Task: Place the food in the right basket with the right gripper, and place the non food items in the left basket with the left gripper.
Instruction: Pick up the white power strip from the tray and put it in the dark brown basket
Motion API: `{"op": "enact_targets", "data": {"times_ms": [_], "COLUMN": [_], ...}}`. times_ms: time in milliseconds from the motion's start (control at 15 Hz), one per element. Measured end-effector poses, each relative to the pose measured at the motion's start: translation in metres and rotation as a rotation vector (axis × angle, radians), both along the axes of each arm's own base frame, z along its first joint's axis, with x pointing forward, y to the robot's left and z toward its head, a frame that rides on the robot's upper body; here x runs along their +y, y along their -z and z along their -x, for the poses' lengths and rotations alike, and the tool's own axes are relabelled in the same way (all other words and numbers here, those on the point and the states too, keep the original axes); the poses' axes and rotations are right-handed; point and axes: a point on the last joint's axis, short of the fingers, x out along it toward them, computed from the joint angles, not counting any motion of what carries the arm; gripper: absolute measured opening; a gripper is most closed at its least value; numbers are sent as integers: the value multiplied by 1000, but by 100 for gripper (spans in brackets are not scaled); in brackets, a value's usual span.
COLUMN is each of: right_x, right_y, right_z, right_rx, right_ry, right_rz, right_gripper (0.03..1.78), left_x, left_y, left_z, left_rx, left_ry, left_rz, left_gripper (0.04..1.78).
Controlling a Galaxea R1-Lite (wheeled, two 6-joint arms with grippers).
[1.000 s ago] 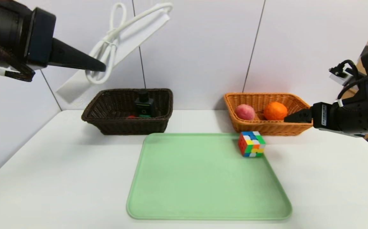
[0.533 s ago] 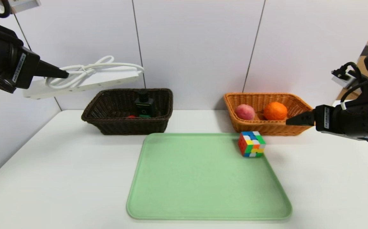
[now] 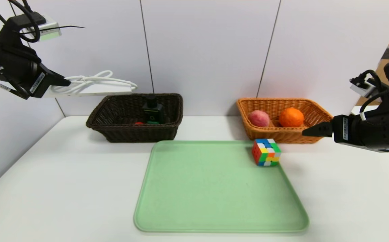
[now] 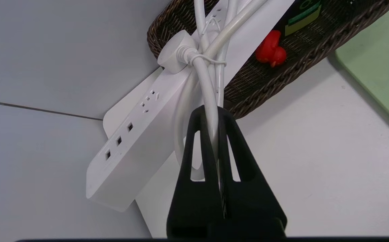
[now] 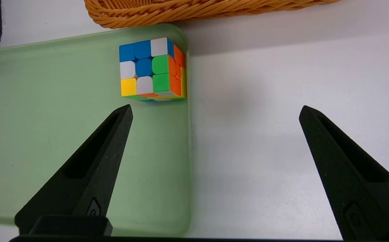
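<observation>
Power strip (image 3: pixel 90 90), white, with its bundled cord (image 4: pixel 211 84): held in the air above the desk's far left corner, lying roughly level, its far end over the near-left rim of the dark basket (image 3: pixel 135 134). The left gripper (image 3: pixel 65 81) is clamped tight on the cord (not on the strip's body), so the strip hangs from the loop.

Dark basket, far left of the desk (image 3: pixel 63 168): holds a black-and-green item (image 3: pixel 152 112) and a small red piece (image 4: pixel 270 52); open room remains at its left end.

Orange basket (image 3: pixel 282 134), far right: contains a peach (image 3: pixel 259 118) and an orange (image 3: pixel 291 117).

Puzzle cube (image 3: pixel 266 152): on the green tray (image 3: pixel 214 201), at its far right corner, just beside the tray's edge.

Right gripper (image 3: pixel 310 131): jaws spread wide, holding nothing, hovering beside the orange basket's right end, above bare desk.
</observation>
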Motion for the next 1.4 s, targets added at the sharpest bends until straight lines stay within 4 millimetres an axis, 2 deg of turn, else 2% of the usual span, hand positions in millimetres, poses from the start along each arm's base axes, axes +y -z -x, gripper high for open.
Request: {"op": "enact_targets", "data": {"times_ms": [267,600,1133,1400], "right_x": [0,0,0,-1], "right_y": [3,7,8,8], "right_z": [1,1,1,1], "right_rx": [12,25,28,27], "right_ry": [0,2,2,4], "right_rz": [1,2,2,1], "right_gripper": [171,171,171,171], "left_x": [2,4,4,-7], "left_y": [7,6,29,38], "left_z": [-16,-37,-77,-86], "left_rx": [4,-27,-47,-32], "left_ry": [29,38,9,25], "left_rz": [-98,-177,-348,-377], "left_gripper": [8,8,8,8]}}
